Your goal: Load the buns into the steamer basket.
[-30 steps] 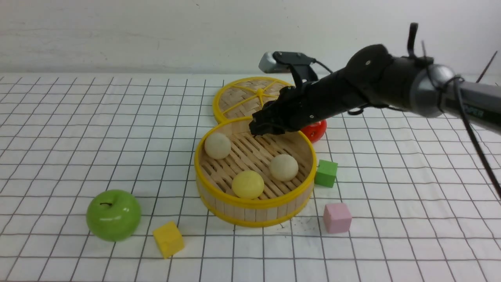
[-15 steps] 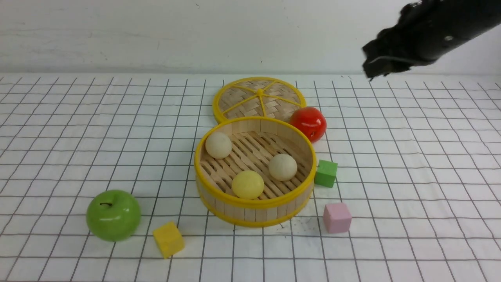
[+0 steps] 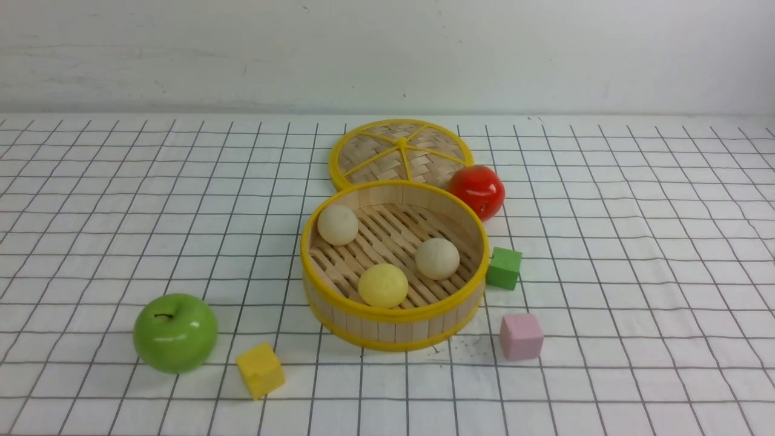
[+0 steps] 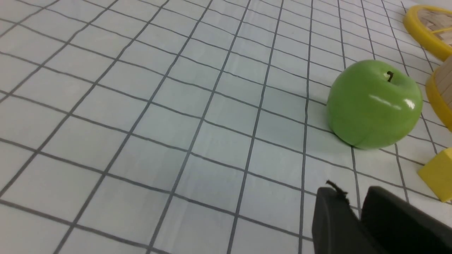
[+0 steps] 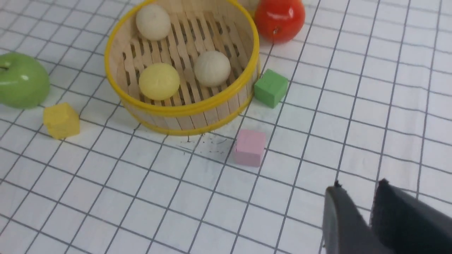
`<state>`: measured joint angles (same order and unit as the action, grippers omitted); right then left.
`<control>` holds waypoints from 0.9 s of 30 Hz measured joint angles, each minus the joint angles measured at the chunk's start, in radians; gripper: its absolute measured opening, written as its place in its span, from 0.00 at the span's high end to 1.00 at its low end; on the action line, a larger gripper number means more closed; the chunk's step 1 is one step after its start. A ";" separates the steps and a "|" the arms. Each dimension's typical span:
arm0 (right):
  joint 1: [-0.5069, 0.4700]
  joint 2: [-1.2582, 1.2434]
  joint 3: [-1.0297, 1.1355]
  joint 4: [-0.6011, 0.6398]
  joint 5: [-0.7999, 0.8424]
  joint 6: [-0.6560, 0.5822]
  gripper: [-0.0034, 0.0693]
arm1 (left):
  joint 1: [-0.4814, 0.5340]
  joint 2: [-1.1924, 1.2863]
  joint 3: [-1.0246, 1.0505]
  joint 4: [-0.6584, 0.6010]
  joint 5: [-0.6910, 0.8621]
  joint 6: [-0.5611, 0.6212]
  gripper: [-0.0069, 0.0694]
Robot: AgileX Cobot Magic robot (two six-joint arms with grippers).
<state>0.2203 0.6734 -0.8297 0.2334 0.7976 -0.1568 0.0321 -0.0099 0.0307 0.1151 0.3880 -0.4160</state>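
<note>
Front view: angled down, faces forward across counter (image 3: 636, 254). Wrist views: oblique, near counter. Shared by all: green apple (image 3: 175, 332).

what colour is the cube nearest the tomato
Green; clearest in the right wrist view, beside the steamer basket.

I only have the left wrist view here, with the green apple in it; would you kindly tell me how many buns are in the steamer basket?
Observer: Three. The pale yellow bun, left cream bun and right cream bun lie on the steamer basket's slatted floor.
Operator: Thank you. What is on the basket's other side?
Observer: A green cube sits close to its right wall.
Operator: And the right gripper?
Observer: The right gripper is outside the front view. Its wrist camera shows its fingers close together with nothing between them.
</note>
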 joint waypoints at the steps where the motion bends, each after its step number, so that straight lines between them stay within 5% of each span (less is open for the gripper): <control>1: 0.000 -0.063 0.049 0.000 -0.037 0.003 0.88 | 0.000 0.000 0.000 0.000 0.000 0.000 0.75; 3: 0.000 -0.165 0.133 0.004 -0.089 0.027 0.96 | 0.000 0.000 0.000 0.000 0.000 0.000 0.75; 10: 0.000 -0.337 0.288 0.003 -0.167 0.120 0.98 | 0.000 0.000 0.000 0.000 0.000 0.000 0.75; 27: 0.000 -0.347 0.300 0.002 0.045 0.124 0.97 | 0.000 0.000 0.000 0.000 0.000 0.000 0.75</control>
<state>0.2203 0.3262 -0.5297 0.2355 0.8423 -0.0327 0.0321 -0.0099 0.0307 0.1151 0.3880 -0.4160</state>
